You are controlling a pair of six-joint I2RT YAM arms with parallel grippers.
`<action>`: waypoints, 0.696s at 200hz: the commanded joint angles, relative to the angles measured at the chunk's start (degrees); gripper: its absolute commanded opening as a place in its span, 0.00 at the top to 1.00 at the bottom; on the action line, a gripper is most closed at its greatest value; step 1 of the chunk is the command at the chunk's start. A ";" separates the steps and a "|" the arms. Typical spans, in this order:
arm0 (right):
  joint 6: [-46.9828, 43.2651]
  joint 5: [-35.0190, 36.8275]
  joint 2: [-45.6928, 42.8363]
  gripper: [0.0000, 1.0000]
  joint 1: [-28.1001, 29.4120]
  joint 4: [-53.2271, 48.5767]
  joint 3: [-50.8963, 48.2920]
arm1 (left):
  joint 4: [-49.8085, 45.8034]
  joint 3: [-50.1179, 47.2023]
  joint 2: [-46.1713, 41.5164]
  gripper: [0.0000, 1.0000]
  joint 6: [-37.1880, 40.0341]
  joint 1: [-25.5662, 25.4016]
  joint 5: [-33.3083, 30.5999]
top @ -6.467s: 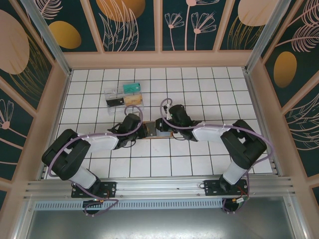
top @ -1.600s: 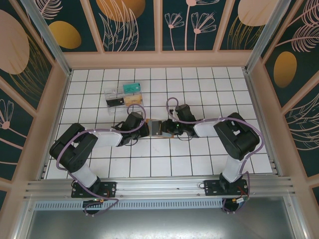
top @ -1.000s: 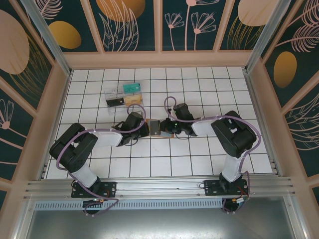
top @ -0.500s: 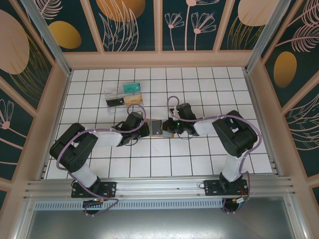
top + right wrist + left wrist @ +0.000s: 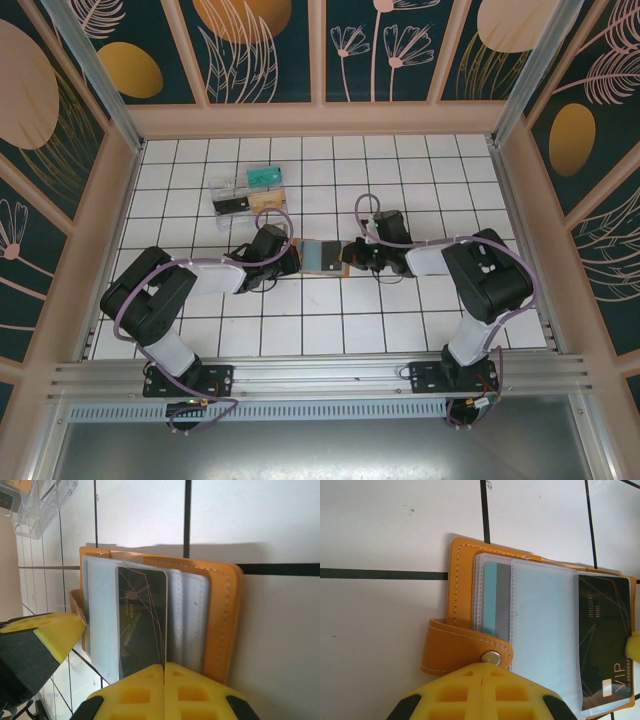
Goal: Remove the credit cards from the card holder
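Note:
The orange card holder [image 5: 322,255] lies open on the tiled floor between my two grippers, its clear sleeves facing up. In the left wrist view the card holder [image 5: 462,590] shows a teal card [image 5: 491,600] in one sleeve and a black VIP card [image 5: 602,645] sticking out of a pale blue-grey sleeve. My left gripper [image 5: 485,666] is shut, its tips resting on the snap strap [image 5: 465,647]. My right gripper [image 5: 164,667] is shut at the opposite side, with the black card's [image 5: 142,625] edge running into the seam between its fingers.
A clear plastic tray [image 5: 248,192] with teal, black and tan pieces stands on the tiles behind and left of the holder, and its corner [image 5: 35,505] appears in the right wrist view. Wooden walls ring the floor. White tiles lie open toward the front.
My right gripper has closed and drawn to the right, and the black card has slid partway out, baring more of the pale sleeve. The left arm has held still.

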 commanded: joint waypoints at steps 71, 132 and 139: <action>-2.29 -1.78 -11.76 1.00 -2.64 0.58 -4.40 | -3.15 -1.40 -3.00 0.75 -0.85 0.09 0.91; -4.95 -2.44 -19.41 1.00 -1.30 4.70 -5.09 | 9.81 -9.06 -23.08 0.23 -5.83 0.10 -2.53; -5.30 -2.68 -20.05 1.00 -0.94 5.68 -5.32 | 12.60 -10.40 -24.72 0.23 -5.98 0.13 -1.94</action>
